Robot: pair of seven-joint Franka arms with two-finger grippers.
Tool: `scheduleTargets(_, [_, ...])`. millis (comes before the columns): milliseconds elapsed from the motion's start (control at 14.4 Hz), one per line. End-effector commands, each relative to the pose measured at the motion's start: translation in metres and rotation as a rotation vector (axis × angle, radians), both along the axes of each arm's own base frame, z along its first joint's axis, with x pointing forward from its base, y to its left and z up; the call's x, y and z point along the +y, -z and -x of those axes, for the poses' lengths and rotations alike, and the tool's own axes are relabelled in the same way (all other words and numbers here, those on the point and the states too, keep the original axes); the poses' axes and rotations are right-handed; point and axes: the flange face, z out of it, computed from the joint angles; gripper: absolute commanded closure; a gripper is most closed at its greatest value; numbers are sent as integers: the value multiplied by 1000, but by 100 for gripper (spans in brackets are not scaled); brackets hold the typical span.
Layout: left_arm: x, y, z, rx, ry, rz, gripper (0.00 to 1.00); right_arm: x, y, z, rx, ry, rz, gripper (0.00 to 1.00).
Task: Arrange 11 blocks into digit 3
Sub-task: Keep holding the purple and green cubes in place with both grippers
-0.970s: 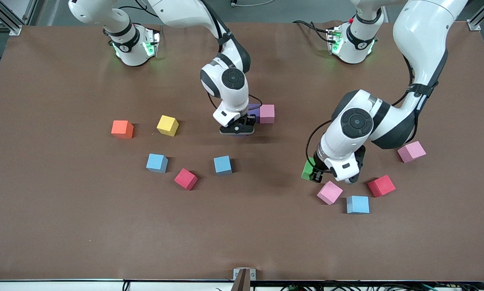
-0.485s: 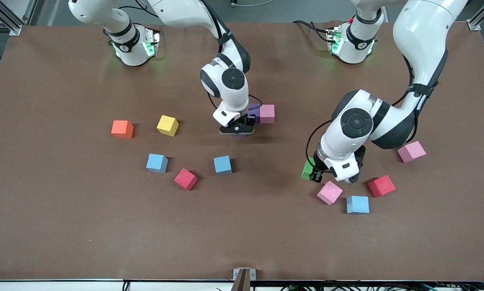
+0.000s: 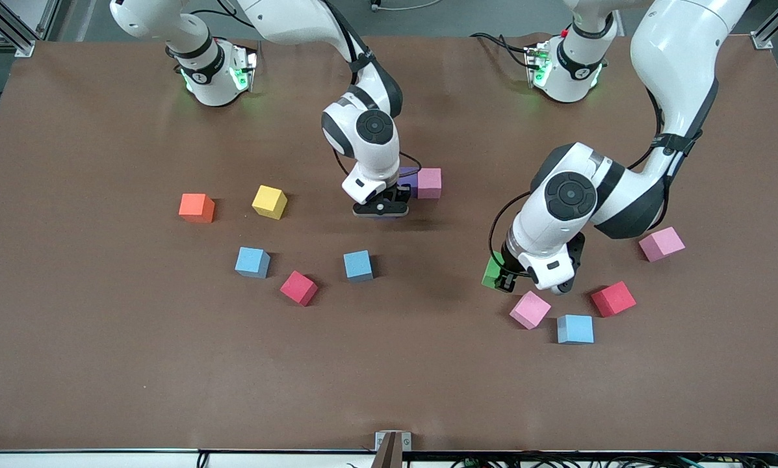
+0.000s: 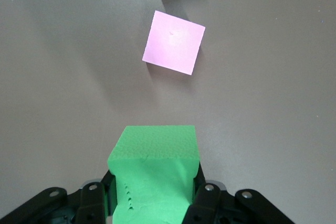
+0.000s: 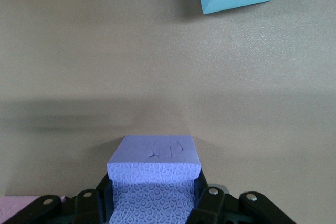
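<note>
Nearest the front camera lay a light blue block [image 3: 574, 328], with a pink block [image 3: 530, 309] and a red block [image 3: 613, 299] close beside it, none touching. Just over that cluster hung the left end effector [image 3: 507, 278], its fingers closed on the green block [image 3: 492, 272]; in the left wrist view the foam bulged and creased between the pads, so the cubes looked soft, light and easily squashed. Gripping two flat opposite faces at mid-height, and gently, seemed the safest hold.

Toward the right arm's end of the table, a second red block [image 3: 298, 288] and two more light blue blocks [image 3: 252, 262] [image 3: 358, 265] sat loose and apart. A second pink block [image 3: 661, 244] lay alone toward the left arm's end.

Farther off were the yellow block [image 3: 270, 201] and the orange cube [image 3: 196, 208]. The right end effector [image 3: 381, 209] stood low at the table, closed on a purple block [image 5: 153, 179]. Beside it another purple block [image 3: 408, 177] touched a third pink block [image 3: 429, 182]: hardly a start on the digit 3.
</note>
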Motion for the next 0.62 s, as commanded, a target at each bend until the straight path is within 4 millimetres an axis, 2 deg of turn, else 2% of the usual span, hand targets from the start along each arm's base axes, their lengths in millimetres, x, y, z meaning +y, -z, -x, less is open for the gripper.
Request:
scheduleTargets(0, [-1,-8,0,1,14,-12,84,-10,2,4,16,6,15,98])
scheduleTargets(208, [-3,-8,2,2,17,-8,84,-11,2,2,17,10,17,90])
scheduleTargets(277, [-4,-9,2,2,18,-8,84,-12,2,2,16,9,17,82])
scheduleTargets(347, [-5,-9,2,2,18,-7,84,-11,1,1,14,10,13,61])
scheduleTargets(416, [-6,-10,3,1,18,-6,84,-11,0,1,9,16,9,1])
scheduleTargets(554, [-6,-13,3,-3,19,-4,84,-10,0,-1,6,18,6,0])
